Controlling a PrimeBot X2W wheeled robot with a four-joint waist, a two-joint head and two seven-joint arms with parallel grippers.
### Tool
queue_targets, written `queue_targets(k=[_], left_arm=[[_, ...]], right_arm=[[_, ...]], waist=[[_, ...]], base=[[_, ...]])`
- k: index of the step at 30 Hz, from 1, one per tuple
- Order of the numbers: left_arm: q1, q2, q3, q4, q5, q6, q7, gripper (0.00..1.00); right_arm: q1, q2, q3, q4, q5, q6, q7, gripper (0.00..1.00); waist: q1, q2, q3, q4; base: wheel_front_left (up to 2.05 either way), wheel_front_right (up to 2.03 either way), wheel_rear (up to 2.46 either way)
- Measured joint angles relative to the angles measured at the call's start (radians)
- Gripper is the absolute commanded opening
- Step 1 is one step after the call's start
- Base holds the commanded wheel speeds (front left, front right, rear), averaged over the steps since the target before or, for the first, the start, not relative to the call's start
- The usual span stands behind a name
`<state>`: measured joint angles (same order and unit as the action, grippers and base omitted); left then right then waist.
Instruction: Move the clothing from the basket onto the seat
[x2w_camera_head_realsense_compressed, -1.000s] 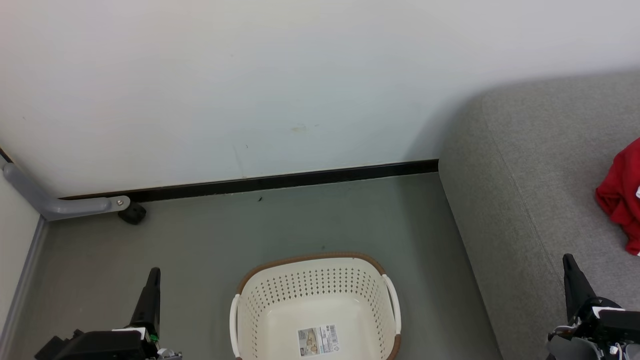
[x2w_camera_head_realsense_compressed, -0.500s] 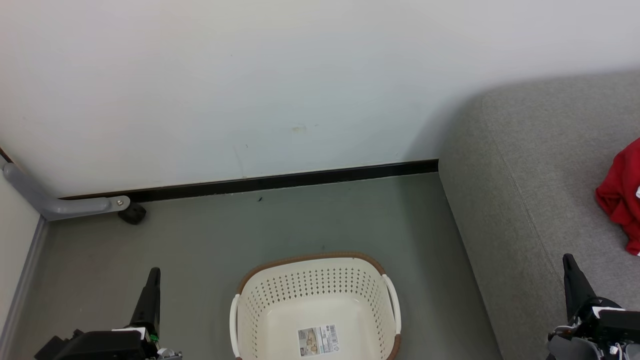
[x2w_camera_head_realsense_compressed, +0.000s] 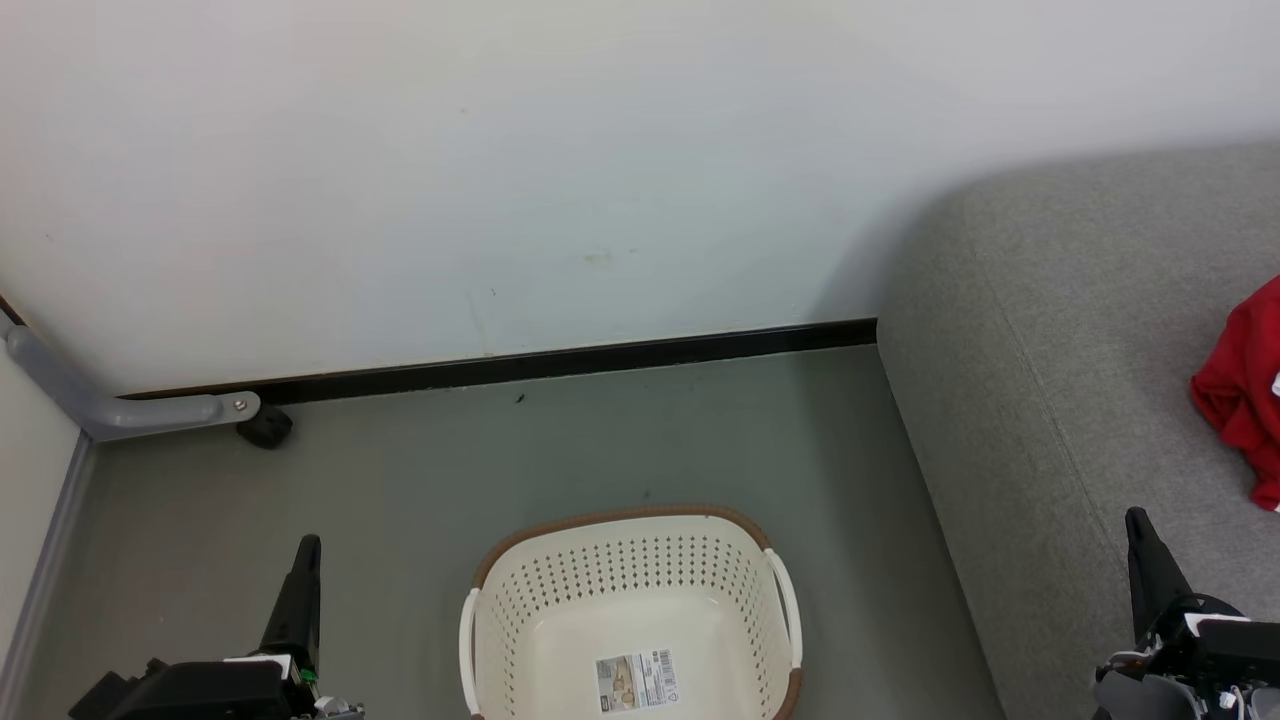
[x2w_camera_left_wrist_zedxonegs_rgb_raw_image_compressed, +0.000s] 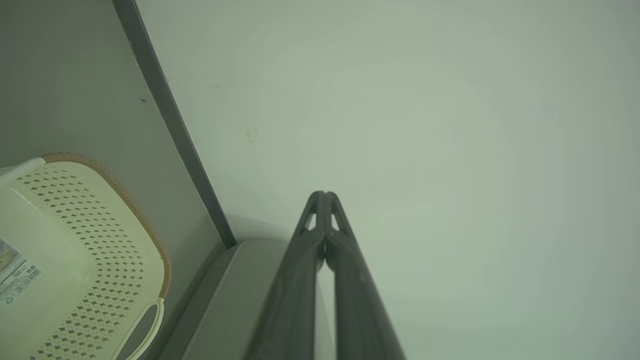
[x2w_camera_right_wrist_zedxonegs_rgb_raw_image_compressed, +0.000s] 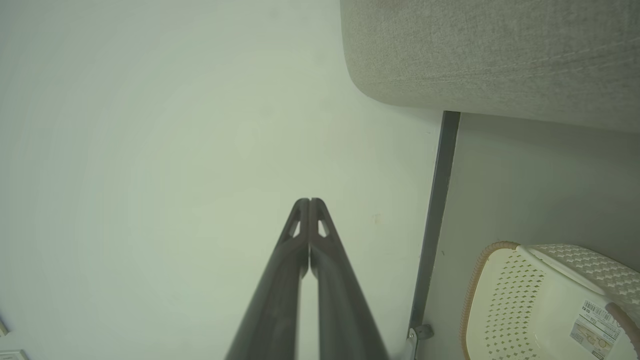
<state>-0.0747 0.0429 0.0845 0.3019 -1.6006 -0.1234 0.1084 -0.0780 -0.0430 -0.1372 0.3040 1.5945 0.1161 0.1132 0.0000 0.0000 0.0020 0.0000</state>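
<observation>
The cream basket with its brown rim stands on the grey floor at the bottom centre, holding nothing but the paper label on its floor. Red clothing lies on the grey seat at the right edge. My left gripper is shut at the lower left, left of the basket. My right gripper is shut at the lower right, over the seat's front part. In the wrist views both grippers point at the white wall, fingertips together, with the basket beside them.
A white wall with a black skirting strip runs behind the basket. A grey metal bracket and a small black wheel sit at the far left corner. Bare grey floor lies between wall and basket.
</observation>
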Motion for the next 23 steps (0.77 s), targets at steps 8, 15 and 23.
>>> queue_targets(k=[8,15,23], left_arm=[[0.000,0.000,0.000,0.000,0.000,0.000,0.000,0.00],[0.000,0.000,0.000,0.000,0.000,0.000,0.000,0.00],[0.000,0.000,0.000,0.000,0.000,0.000,0.000,0.00]], right_arm=[[0.000,0.000,0.000,0.000,0.000,0.000,0.000,0.00],[0.000,0.000,0.000,0.000,0.000,0.000,0.000,0.00],[0.000,0.000,0.000,0.000,0.000,0.000,0.000,0.00]], waist=[[0.0001,0.0000,0.000,0.000],[0.0002,0.0000,0.000,0.000],[0.0001,0.0000,0.000,0.000]], base=[[0.00,0.00,0.00],[0.00,0.00,0.00],[0.00,0.00,0.00]])
